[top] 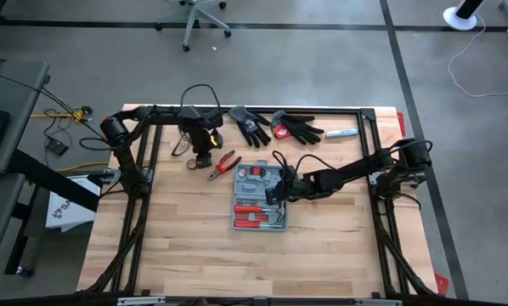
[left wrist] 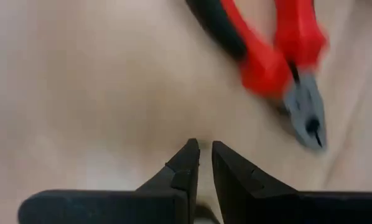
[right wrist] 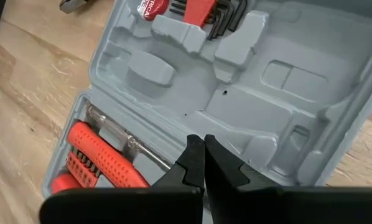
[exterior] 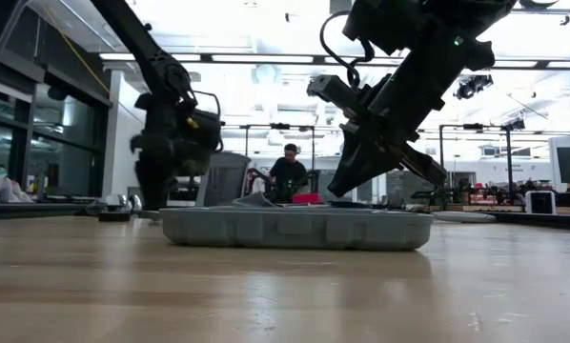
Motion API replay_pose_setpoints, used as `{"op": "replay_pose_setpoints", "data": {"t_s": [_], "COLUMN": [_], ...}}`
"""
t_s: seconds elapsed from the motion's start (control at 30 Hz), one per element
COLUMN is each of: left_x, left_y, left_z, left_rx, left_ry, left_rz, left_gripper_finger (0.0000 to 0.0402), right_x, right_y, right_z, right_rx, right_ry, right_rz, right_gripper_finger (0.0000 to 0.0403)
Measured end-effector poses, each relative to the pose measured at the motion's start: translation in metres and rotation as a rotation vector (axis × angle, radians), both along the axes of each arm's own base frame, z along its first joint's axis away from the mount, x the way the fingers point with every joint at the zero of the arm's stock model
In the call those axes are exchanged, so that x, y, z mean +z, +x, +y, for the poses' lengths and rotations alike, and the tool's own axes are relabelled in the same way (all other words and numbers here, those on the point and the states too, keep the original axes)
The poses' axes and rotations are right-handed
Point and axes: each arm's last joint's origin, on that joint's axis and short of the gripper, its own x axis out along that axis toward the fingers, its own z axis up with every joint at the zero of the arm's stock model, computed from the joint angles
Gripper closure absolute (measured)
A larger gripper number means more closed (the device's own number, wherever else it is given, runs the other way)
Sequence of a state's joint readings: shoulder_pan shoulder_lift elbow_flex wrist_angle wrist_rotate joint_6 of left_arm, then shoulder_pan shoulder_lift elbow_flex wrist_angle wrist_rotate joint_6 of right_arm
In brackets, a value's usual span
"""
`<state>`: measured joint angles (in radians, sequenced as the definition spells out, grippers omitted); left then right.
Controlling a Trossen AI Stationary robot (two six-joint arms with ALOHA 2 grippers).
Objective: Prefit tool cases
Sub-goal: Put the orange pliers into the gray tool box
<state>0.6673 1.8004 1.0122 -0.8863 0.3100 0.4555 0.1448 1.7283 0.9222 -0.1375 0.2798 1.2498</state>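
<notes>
Right tool (top: 277, 194) above case (top: 259, 206) edge

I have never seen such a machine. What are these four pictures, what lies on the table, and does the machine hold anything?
It is a robot with two dark arms at a wooden table. Each arm ends in a two-finger pincer. One picture looks down from above, one looks level across the table top, and two come from cameras on the wrists. On the table lies an open grey tool case with red-handled tools inside. Beside it lie red pliers, and at the far edge black gloves. The left pincer is near the pliers, its fingers almost together with nothing between them. The right pincer is shut and empty, just above the case's moulded interior. So nothing is held now.
</notes>
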Motion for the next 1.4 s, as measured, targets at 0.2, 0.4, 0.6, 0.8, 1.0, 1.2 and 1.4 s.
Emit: {"op": "replay_pose_setpoints", "data": {"t_s": [0.2,0.4,0.6,0.8,1.0,1.2,1.4], "left_x": [0.014,0.042,0.04,0.015,-0.006,-0.01,-0.011], "left_y": [-0.003,0.007,0.025,0.042,0.048,0.037,0.021], "left_z": [-0.002,0.005,0.008,0.001,0.004,0.012,0.021], "left_rx": [-0.036,-0.038,-0.059,-0.14,-0.147,-0.08,0.02], "left_ry": [0.031,0.206,0.231,0.198,0.169,0.164,0.144], "left_rz": [-0.038,-0.267,-0.408,-0.384,-0.326,-0.24,-0.123], "left_gripper_finger": [0.0382,0.0398,0.0401,0.0401,0.0401,0.0401,0.0401], "right_x": [0.0,0.0,0.001,0.002,0.002,0.002,0.001], "right_y": [0.0,0.0,0.001,0.003,0.003,0.002,0.002], "right_z": [0.0,0.0,0.0,0.0,0.0,0.0,0.0], "right_rx": [0.001,0.0,-0.008,-0.012,-0.027,-0.023,-0.021], "right_ry": [0.0,0.0,0.008,0.014,0.025,0.021,0.018], "right_rz": [0.0,0.0,-0.016,-0.038,-0.041,-0.032,-0.025], "right_gripper_finger": [0.0403,0.0403,0.0403,0.0403,0.0403,0.0403,0.0403]}}
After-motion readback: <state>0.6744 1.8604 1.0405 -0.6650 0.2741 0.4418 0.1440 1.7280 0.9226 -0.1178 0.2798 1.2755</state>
